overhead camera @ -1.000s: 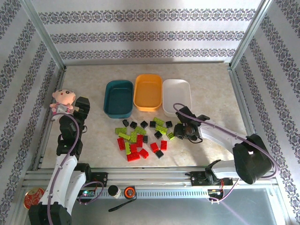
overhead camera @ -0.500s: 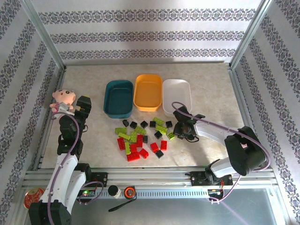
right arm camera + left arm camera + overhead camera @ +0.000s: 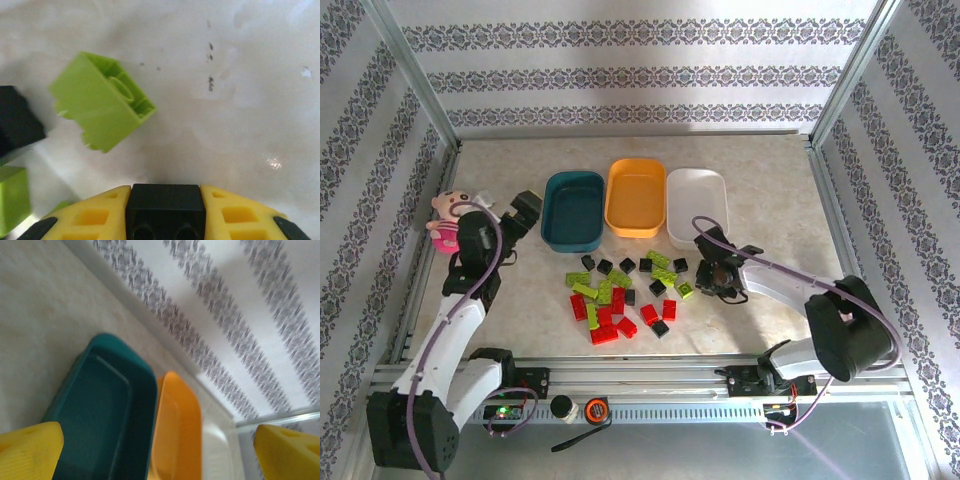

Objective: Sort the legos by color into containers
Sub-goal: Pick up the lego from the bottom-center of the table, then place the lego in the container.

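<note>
Toward the counter's near edge, just right of the scattered legos: a black brick pinched between the yellow fingers of the right hand, squeezed across two opposite side walls. On the counter or just off it, cannot tell which. Probably light, rigid and glossy, so apt to slip or twist if caught by a corner. Best gripped flat across parallel faces, as here. Nearby but apart, a lime-green brick tipped over, hollow underside showing. Right arm stretched low and forward, wrist bent down over the counter. Toward the left edge, left hand raised off the counter, fingers spread wide, holding nothing. Angled toward the dark teal tray, with the orange-yellow tray and the white tray side by side beyond it, nearer the far edge.
</note>
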Controlling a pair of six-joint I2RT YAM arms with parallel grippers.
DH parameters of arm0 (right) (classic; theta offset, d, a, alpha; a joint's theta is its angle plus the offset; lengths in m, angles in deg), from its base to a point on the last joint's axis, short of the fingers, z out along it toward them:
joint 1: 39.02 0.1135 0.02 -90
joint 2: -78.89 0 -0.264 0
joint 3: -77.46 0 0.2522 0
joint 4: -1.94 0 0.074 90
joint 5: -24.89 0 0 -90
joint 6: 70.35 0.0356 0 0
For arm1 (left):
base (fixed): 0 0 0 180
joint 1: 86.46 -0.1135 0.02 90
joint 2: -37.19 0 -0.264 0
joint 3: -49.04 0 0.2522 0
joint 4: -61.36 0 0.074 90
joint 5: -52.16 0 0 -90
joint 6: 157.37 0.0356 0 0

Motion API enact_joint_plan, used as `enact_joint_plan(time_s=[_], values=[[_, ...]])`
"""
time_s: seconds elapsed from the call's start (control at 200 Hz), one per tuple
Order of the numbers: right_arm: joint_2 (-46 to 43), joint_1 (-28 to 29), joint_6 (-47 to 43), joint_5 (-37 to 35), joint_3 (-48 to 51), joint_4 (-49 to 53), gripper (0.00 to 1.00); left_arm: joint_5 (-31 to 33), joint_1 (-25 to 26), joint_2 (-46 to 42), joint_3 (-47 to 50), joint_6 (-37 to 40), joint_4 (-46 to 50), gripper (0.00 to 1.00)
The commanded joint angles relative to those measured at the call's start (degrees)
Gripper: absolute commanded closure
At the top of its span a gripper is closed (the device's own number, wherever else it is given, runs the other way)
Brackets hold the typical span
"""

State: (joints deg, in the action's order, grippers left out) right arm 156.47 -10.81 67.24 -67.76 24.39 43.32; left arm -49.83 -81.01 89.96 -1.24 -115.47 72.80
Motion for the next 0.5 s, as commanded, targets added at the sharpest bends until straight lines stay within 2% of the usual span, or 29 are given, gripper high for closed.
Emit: enact_joint_plan(time_s=[0.0,0.1,0.205,0.4,0.495], values=[[-4.52,-1.40,-4.10,1.37,-3.63,0.39,0.74,4.54,4.88,-0.12,-3.30,8.16,8.81,0.02],[-3.42,-2.95,-8.84,1.87,-10.73,0.50,0.75,6.46,7.26,-1.42,-1.00,8.72,9.54,0.03],[2.53,-5.30,-12.53,1.49,-18.51,-0.61,0.75,3.41,7.43,-1.61,1.29,7.57,7.92,0.03],[20.53,-7.69,-18.21,-2.54,-34.84,-1.34,0.75,1.88,7.54,0.45,-0.50,9.58,14.32,0.06],[29.75,-8.84,-19.07,-1.98,-42.18,-0.14,0.75,1.88,7.62,-0.08,0.68,9.34,15.13,0.06]])
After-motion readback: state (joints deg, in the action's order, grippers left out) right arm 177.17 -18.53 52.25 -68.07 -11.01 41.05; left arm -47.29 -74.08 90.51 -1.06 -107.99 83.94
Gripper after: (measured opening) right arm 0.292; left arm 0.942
